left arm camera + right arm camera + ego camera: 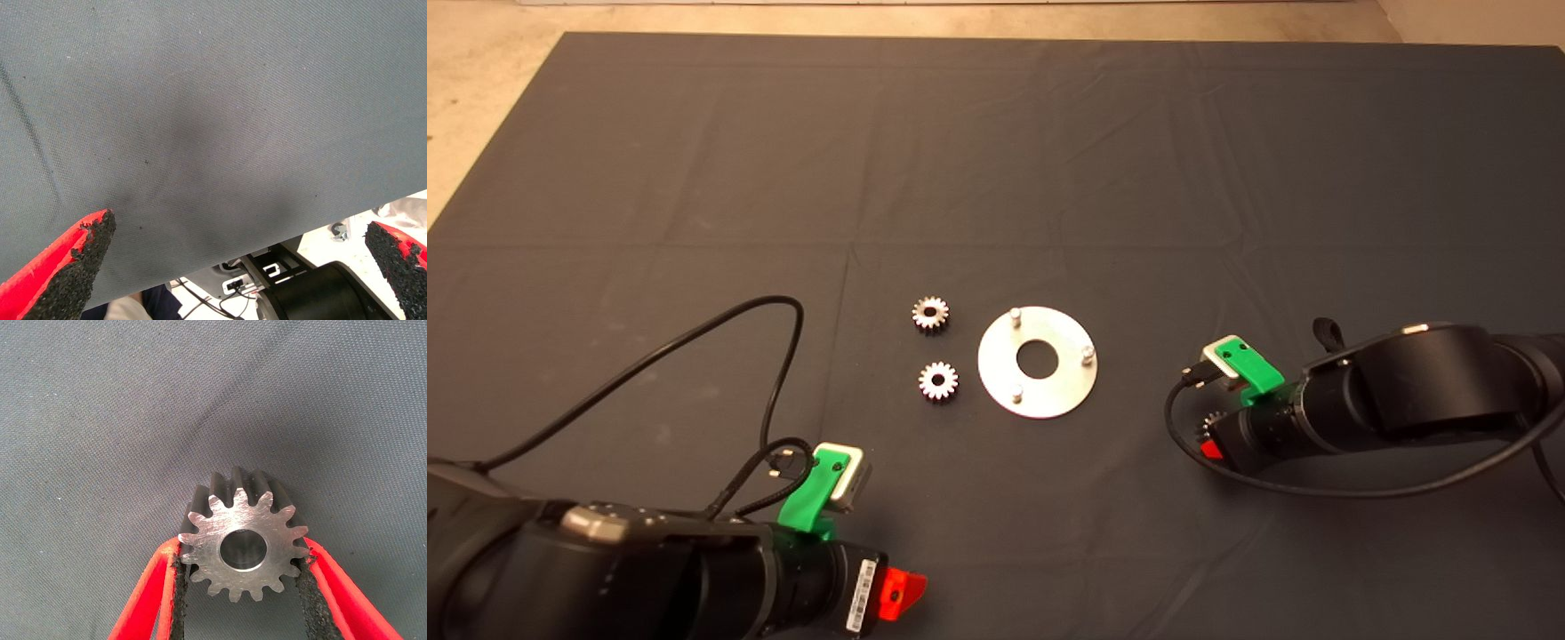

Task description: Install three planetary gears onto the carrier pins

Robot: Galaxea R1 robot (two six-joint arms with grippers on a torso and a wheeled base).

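Though nearly hidden overhead, gear (245,543) pinched between right fingers (308,587), wrist view

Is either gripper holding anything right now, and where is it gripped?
The right gripper holds a gear, fingers pinching its toothed rim on opposite sides. The left gripper is open and empty.

A dark grey mat (694,133) covers nearly the whole table, its cloth marked by faint fold creases that cross near the middle and by slight wrinkles. Beyond the table's far edge and far-left corner a pale beige floor (480,98) shows, mottled and evenly lit. A strip of the same floor appears at the far-right corner. Past the table's near edge, in the left wrist view, lie light flooring (400,213) and some dark equipment with cables (267,280).
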